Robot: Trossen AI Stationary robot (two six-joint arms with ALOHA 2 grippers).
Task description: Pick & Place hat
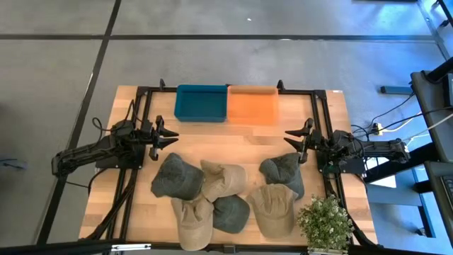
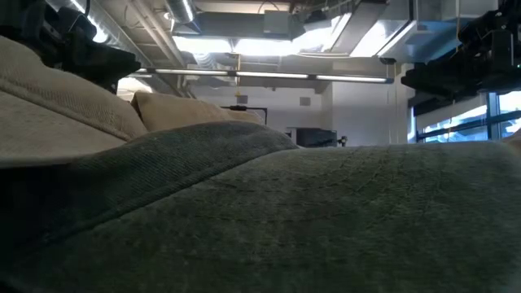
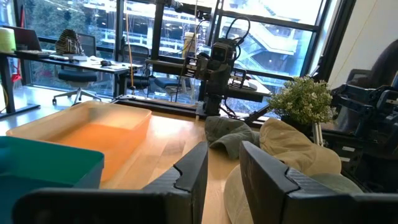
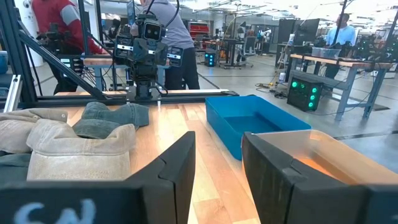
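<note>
Both grippers, left gripper [image 1: 172,137] and right gripper [image 1: 289,139], seen parted, nothing held, at worktop side edges. Hats [image 1: 202,181] overlapped along front edge; two-hat snag judged likely.

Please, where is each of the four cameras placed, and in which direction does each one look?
High: overhead, straight down on table, both arms, hats.
Low: at tabletop, a grey-green hat fills it; arms dark above.
Left wrist: across to right arm, past left gripper, open.
Right wrist: across to left arm, past right gripper, open.
Shared: both wrists see the orange bin and hats.
</note>
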